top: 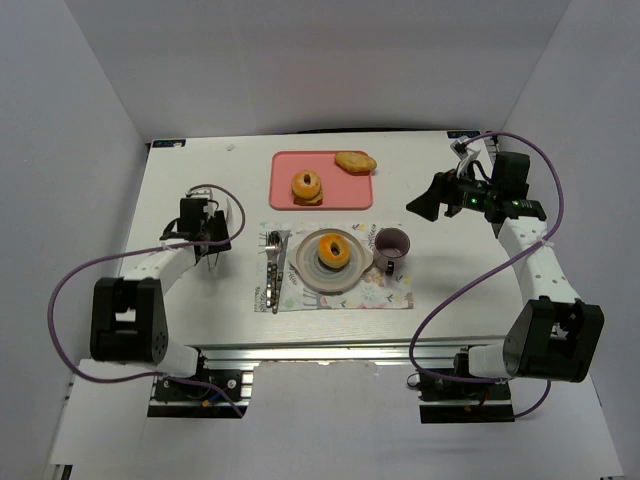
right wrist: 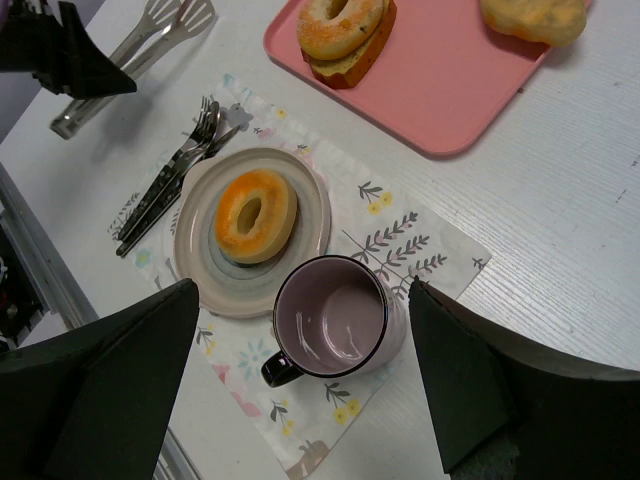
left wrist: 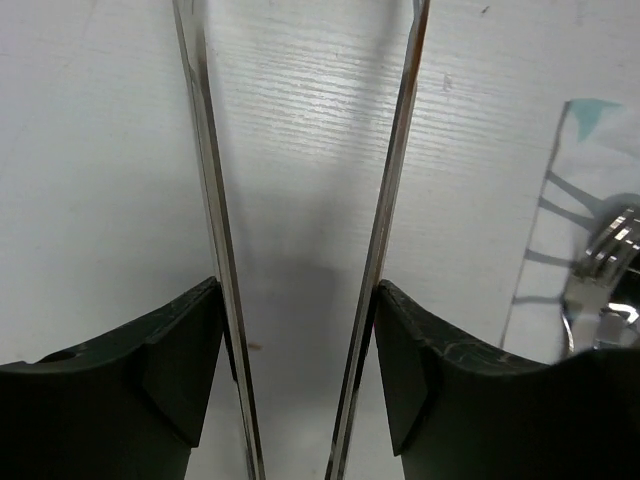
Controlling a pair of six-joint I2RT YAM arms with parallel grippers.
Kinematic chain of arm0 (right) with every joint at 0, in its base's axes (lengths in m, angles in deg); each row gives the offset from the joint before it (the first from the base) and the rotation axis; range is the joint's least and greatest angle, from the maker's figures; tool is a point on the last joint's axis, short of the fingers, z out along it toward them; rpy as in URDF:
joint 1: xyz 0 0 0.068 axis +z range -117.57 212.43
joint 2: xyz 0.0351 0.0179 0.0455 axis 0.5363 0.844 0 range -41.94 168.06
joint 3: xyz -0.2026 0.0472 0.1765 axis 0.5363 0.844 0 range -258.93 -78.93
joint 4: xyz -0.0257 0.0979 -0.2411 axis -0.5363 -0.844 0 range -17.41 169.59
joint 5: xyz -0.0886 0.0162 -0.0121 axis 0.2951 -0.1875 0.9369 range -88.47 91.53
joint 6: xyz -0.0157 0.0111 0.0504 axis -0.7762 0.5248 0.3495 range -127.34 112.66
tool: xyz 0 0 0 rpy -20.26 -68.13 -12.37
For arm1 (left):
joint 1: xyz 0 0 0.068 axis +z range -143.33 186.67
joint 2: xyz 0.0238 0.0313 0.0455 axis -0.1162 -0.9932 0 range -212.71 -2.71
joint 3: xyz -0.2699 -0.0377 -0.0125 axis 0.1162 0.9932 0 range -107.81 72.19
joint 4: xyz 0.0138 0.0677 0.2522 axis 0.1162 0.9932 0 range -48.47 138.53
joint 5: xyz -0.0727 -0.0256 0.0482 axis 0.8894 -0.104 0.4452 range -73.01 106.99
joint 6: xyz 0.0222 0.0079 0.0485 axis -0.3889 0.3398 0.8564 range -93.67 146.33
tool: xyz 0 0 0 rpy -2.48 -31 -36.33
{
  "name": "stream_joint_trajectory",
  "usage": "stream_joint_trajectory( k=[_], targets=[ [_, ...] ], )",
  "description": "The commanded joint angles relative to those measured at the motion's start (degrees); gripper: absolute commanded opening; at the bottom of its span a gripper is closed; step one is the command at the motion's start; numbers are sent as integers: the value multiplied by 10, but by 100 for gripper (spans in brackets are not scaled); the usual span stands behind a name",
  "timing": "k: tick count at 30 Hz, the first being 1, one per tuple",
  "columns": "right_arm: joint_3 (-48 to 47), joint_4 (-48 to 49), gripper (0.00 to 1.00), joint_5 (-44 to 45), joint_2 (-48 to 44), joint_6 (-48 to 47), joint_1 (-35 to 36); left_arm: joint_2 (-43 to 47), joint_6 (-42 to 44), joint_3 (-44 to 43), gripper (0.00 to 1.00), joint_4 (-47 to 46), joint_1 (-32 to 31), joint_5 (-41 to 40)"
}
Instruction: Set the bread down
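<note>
The bread (top: 333,250), a golden-orange ring with a dark hole, lies flat on a round grey plate (top: 300,265) on the placemat; it also shows in the right wrist view (right wrist: 255,214) on the plate (right wrist: 312,210). My left gripper (top: 205,232) is left of the placemat, low over the table, partly open around metal tongs (left wrist: 385,230) whose two arms run between its fingers (left wrist: 440,380). The tongs (right wrist: 150,40) hold nothing. My right gripper (top: 425,205) is open and empty, raised to the right of the plate, looking down past the mug.
A purple mug (top: 390,243) stands right of the plate on the floral placemat (top: 385,295). Cutlery (top: 274,265) lies left of the plate. A pink tray (top: 345,190) at the back holds a thicker ring bread (top: 307,186) and an oval bun (top: 355,161).
</note>
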State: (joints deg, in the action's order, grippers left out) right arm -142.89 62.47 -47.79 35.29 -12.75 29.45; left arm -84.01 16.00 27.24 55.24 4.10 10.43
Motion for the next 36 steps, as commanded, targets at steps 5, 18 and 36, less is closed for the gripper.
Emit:
stream_joint_trajectory(
  k=[5, 18, 36],
  targets=[
    [-12, -17, 89, -9, -9, -18, 3, -104, 18, -42, 70, -21, 25, 46],
    [-41, -76, 89, 48, 9, -27, 3, -46, -16, -20, 98, -20, 45, 31],
    [-172, -114, 90, 188, 70, 65, 3, 293, -167, -19, 98, 47, 45, -25]
  ],
)
